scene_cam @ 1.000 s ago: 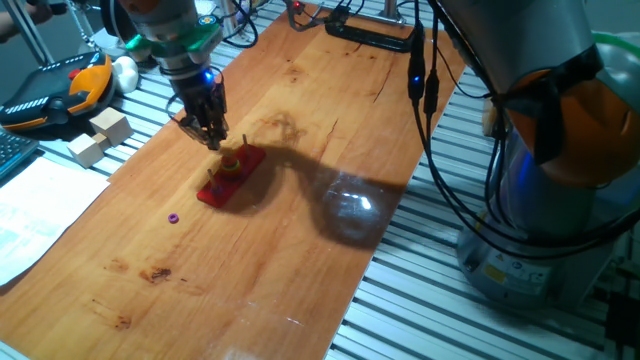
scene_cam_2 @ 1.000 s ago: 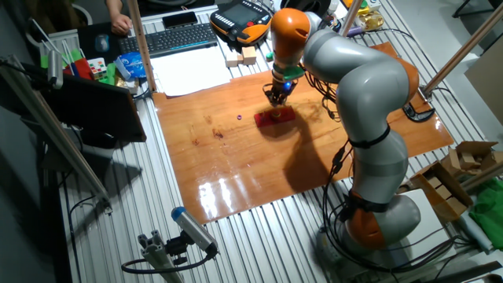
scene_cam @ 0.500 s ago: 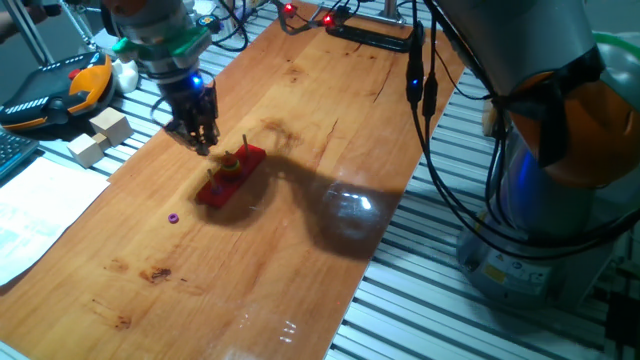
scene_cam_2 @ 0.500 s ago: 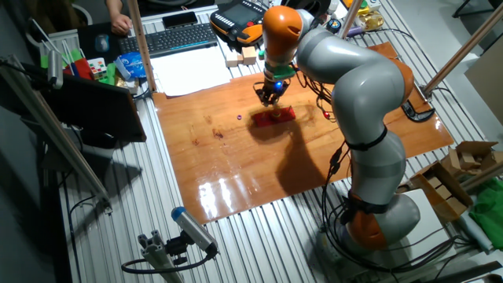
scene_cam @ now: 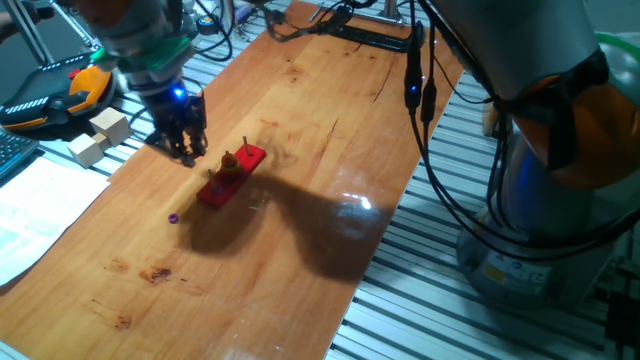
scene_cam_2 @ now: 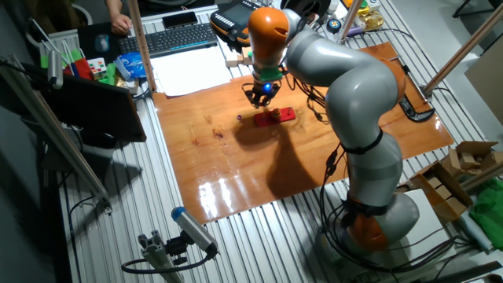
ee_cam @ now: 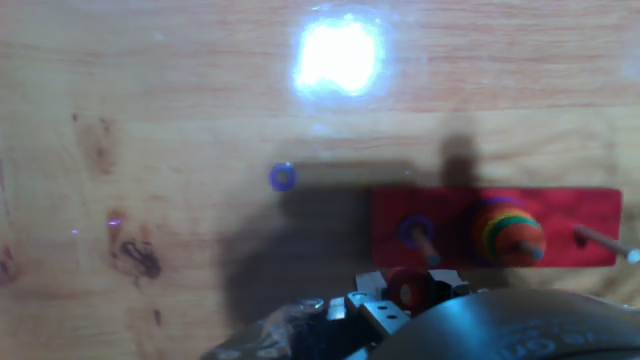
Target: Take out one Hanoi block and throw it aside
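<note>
The Hanoi tower has a red base (scene_cam: 232,178) with three pegs and a stack of coloured blocks (scene_cam: 229,163) on the middle peg. In the hand view the base (ee_cam: 580,212) lies at the right, with the stack (ee_cam: 508,230) and one purple ring (ee_cam: 414,231) on another peg. My gripper (scene_cam: 186,150) hangs left of the base, off the tower, also in the other fixed view (scene_cam_2: 259,97). It is shut on a small red block (ee_cam: 405,288) seen between the fingers. A loose purple ring (ee_cam: 283,177) lies on the table (scene_cam: 300,250).
Wooden cubes (scene_cam: 103,133) and an orange-black pendant (scene_cam: 60,90) sit beyond the table's left edge. A keyboard (scene_cam_2: 179,37) and papers (scene_cam_2: 192,72) lie at the far side. Cables (scene_cam: 425,120) hang over the right edge by the arm's base.
My gripper has moved left, away from the pegs and off the red base, with the small red block in it. The tower has not moved.
</note>
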You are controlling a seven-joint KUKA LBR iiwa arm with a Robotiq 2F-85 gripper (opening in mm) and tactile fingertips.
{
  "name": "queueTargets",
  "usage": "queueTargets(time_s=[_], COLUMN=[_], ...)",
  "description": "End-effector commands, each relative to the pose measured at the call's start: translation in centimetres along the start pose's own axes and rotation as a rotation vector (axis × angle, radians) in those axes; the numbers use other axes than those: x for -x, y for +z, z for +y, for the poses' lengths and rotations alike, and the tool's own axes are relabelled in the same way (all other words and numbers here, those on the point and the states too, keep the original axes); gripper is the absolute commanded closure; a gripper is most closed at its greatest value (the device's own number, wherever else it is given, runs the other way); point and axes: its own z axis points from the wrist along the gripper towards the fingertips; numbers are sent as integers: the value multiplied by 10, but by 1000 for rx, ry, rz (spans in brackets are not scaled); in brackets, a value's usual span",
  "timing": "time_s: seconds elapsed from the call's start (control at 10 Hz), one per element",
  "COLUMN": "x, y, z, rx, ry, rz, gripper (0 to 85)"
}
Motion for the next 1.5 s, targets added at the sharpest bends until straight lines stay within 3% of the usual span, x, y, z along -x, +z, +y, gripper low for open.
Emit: queueTargets(time_s=[0.0, 0.3, 0.5, 0.9, 1.2, 1.4], x=[-2, -4, -4, -5, -15, -22], y=[3, 20, 21, 20, -1, -22], z=[3, 13, 14, 13, 7, -3], rx=[-7, -20, -26, -22, 1, 17], ry=[6, 15, 20, 19, 11, -13], rz=[-10, -36, -38, -29, -13, -9], gripper=[577, 550, 470, 450, 497, 620])
